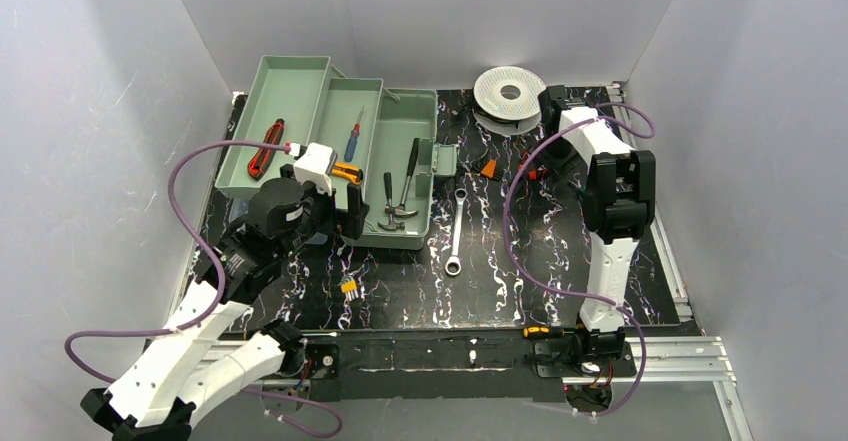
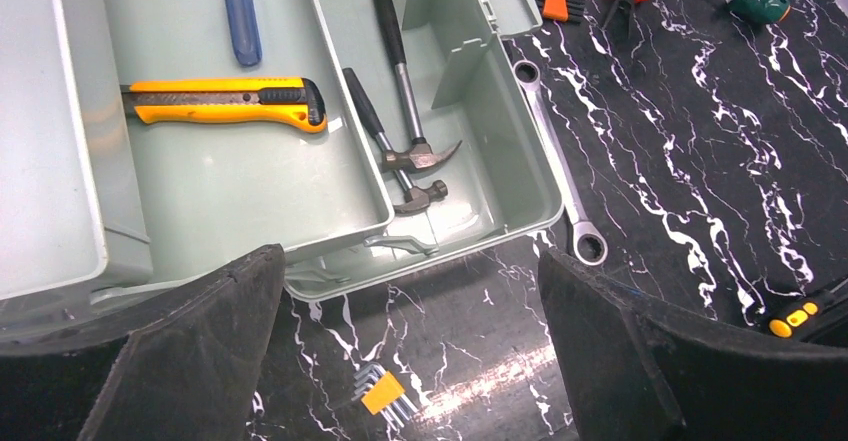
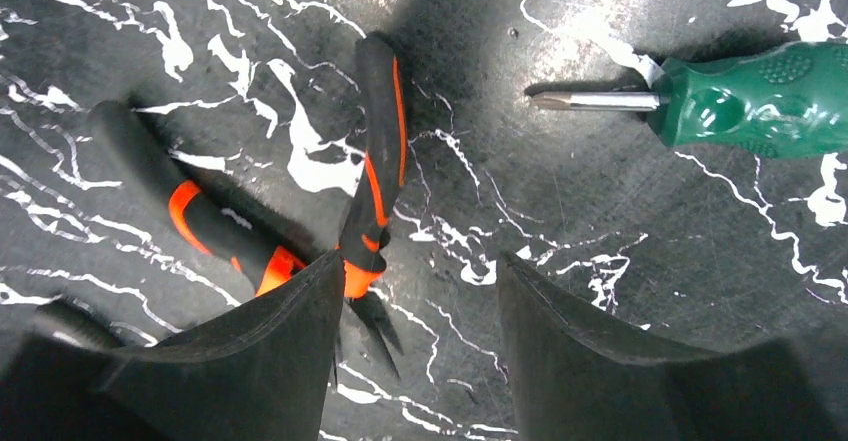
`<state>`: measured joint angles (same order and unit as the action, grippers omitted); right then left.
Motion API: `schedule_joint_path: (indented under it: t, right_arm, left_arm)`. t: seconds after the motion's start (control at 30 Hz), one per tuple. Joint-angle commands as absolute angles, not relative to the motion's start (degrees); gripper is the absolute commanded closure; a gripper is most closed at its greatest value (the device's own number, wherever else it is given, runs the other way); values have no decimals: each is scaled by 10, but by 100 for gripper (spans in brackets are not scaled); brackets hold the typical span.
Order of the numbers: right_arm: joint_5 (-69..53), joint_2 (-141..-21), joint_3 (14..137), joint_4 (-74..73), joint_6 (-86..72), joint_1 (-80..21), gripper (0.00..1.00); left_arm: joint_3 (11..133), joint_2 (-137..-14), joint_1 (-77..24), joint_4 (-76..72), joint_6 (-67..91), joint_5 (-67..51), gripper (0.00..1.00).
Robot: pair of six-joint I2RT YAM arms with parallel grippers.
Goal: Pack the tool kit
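Right end effector [image 3: 420, 261] is hanging part-open over pliers [image 3: 375, 161], holding nothing; left end effector [image 2: 408, 261] is gaping empty beside toolbox [image 1: 425, 233], back-left on tabletop [image 1: 560, 261]. Lying packed: hammers [image 2: 405, 91], knife [image 2: 225, 101]; waiting outside: wrench [image 1: 456, 231], green screwdriver [image 3: 760, 101].

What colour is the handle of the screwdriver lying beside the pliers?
Dark green screwdriver handle, clearest in the right wrist view.

Overhead and left wrist share the toolbox [image 1: 397, 126]; right wrist close above pliers [image 3: 378, 166].
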<state>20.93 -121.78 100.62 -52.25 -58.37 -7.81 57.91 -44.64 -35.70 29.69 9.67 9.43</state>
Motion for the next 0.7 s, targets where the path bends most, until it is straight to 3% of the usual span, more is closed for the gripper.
schedule_joint_path:
  t: [0.0, 0.4, 0.47, 0.53, 0.67]
  right_arm:
    - [233, -1248, 1044, -553, -609, -71, 36]
    - [241, -1293, 1091, -565, -615, -68, 46]
    - [233, -1297, 1089, -565, -614, -66, 61]
    - [208, -1298, 1081, -565, -616, -62, 98]
    - [184, -1257, 1029, -534, -616, -56, 99]
  left_arm:
    - [551, -437, -355, 266, 68, 111, 2]
    - [530, -402, -355, 250, 58, 104, 2]
    - [527, -398, -355, 248, 57, 102, 2]
    - [525, -397, -355, 247, 58, 97, 2]
    - [526, -398, -355, 250, 57, 93, 2]
